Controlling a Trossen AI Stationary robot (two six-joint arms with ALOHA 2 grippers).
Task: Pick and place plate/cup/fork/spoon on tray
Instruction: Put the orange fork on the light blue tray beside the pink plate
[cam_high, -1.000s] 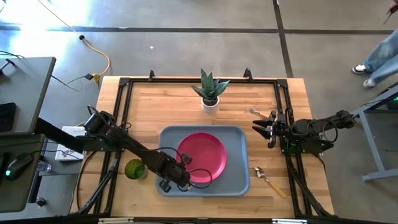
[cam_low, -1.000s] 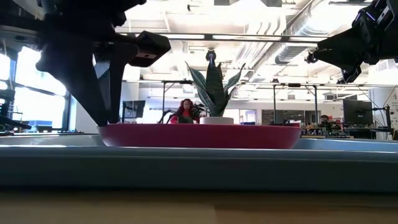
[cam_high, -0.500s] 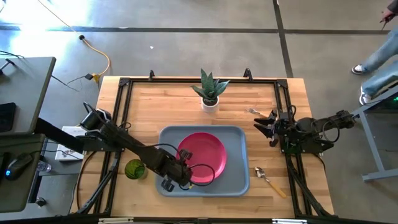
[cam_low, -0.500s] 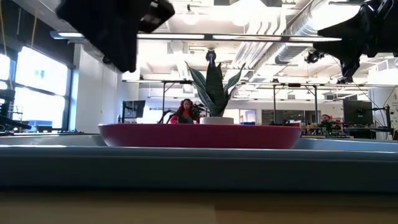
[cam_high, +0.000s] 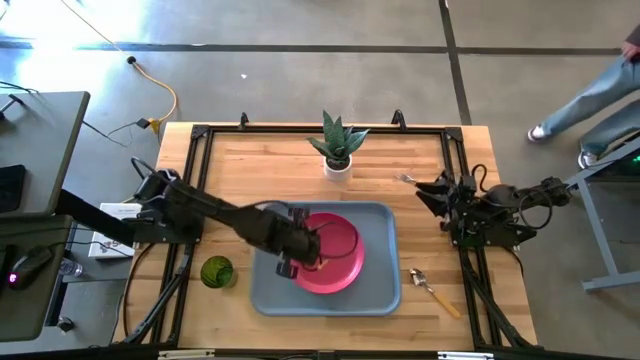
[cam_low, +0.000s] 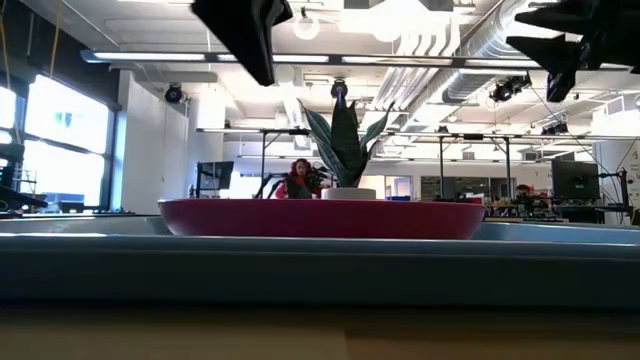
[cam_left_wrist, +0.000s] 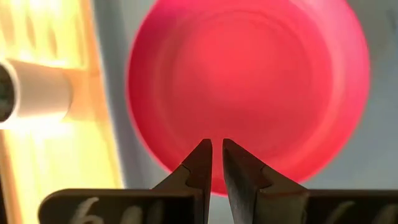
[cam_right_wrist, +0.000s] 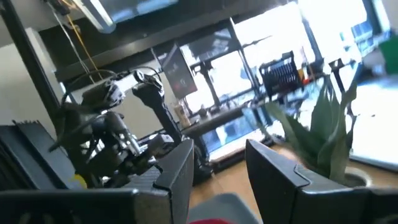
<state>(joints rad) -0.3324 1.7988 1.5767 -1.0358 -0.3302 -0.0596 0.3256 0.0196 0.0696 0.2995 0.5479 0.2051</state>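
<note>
The pink-red plate (cam_high: 342, 252) lies flat on the grey-blue tray (cam_high: 382, 224) and also shows in the low view (cam_low: 320, 218). My left gripper (cam_high: 308, 260) hangs above the plate's left part, well clear of it (cam_low: 252, 45), with its fingers together (cam_left_wrist: 217, 155). The green cup (cam_high: 216, 271) stands on the table left of the tray. The fork (cam_high: 405, 180) lies on the table right of the tray's far corner. The spoon (cam_high: 432, 287) lies near the tray's near right corner. My right gripper (cam_high: 428, 192) is open and empty (cam_right_wrist: 217, 168), raised beside the fork.
A white pot with a spiky green plant (cam_high: 338, 150) stands behind the tray at the table's far middle. Black rails run along the table's left, right and far edges. A person's legs (cam_high: 595, 95) show on the floor beyond the right side.
My left gripper has risen from the plate's left rim and gone toward the table's far right, and now hangs over the plate. The plate stays flat on the tray. My right gripper has risen a little.
</note>
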